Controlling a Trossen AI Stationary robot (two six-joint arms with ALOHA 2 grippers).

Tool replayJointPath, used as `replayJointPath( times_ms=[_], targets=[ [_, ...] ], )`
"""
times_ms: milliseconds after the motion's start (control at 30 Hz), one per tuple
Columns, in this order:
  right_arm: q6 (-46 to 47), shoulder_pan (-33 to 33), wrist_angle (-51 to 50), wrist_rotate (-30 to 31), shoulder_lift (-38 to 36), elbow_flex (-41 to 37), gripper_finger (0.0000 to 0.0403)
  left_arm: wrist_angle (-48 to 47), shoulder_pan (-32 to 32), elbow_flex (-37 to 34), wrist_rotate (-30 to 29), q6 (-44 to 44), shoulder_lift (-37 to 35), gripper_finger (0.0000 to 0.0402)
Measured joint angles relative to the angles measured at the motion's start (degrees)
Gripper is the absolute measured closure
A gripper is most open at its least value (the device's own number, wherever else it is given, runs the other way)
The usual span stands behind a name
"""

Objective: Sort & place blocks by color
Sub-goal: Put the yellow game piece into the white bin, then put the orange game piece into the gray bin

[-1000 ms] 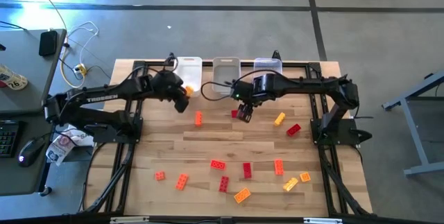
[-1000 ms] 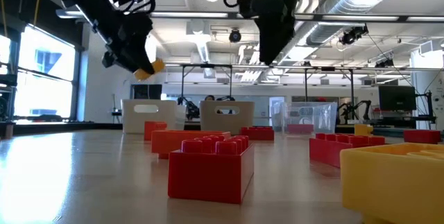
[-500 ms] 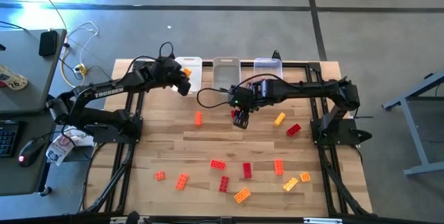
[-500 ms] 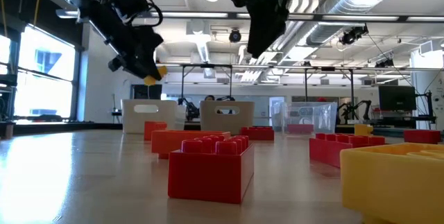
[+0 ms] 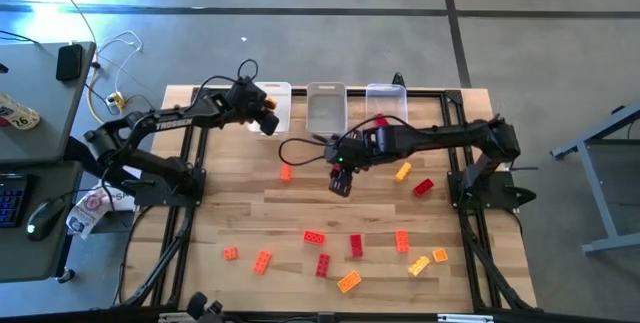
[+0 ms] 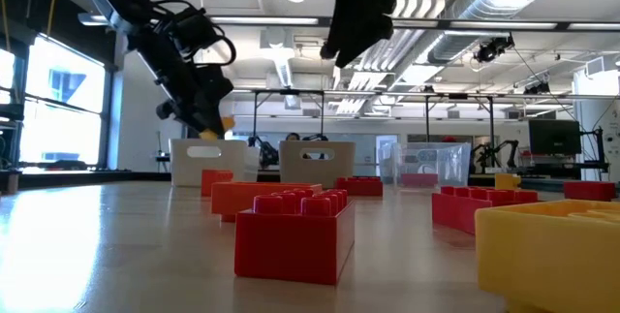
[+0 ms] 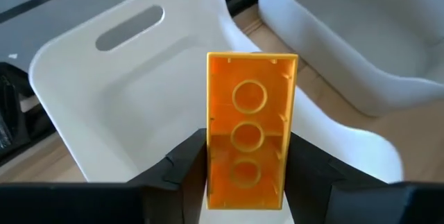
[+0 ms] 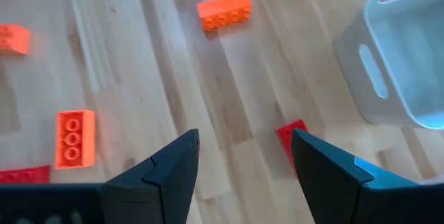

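Bricks like these are hard, light, hollow plastic with slick flat sides, so they take a firm squeeze without harm but can twist or slip if caught by a corner; I judge the two long side walls to be the best place to hold one. The left pincer grips the yellow-orange studded plastic brick exactly so, a finger on each long side and its open underside facing the wrist camera. The white plastic bin lies directly beneath it. The right pincer hangs spread and empty over the wooden surface. A small red plastic brick lies well below it, and the grey plastic bin stands just beyond. By my count, thirteen loose bricks show from above, roughly four red, six orange-red and three yellow-orange, though close shades are hard to separate. The red one under the right pincer and the held one make fifteen. There are three bins, the third being the clear plastic bin.
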Motion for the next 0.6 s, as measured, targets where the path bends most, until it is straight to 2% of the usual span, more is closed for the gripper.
replayJointPath(
  times_ms=[467,600],
  targets=[
    [0.98,7.17,6.51,0.02,0.02,0.0,0.0187,0.87,0.0,0.0,-0.54,-0.55,1.24,0.0209],
    [1.05,8.6,8.63,0.03,0.02,0.0,0.0187,0.75,-0.04,0.0,2.65,-0.57,1.2,0.0205]
  ],
)
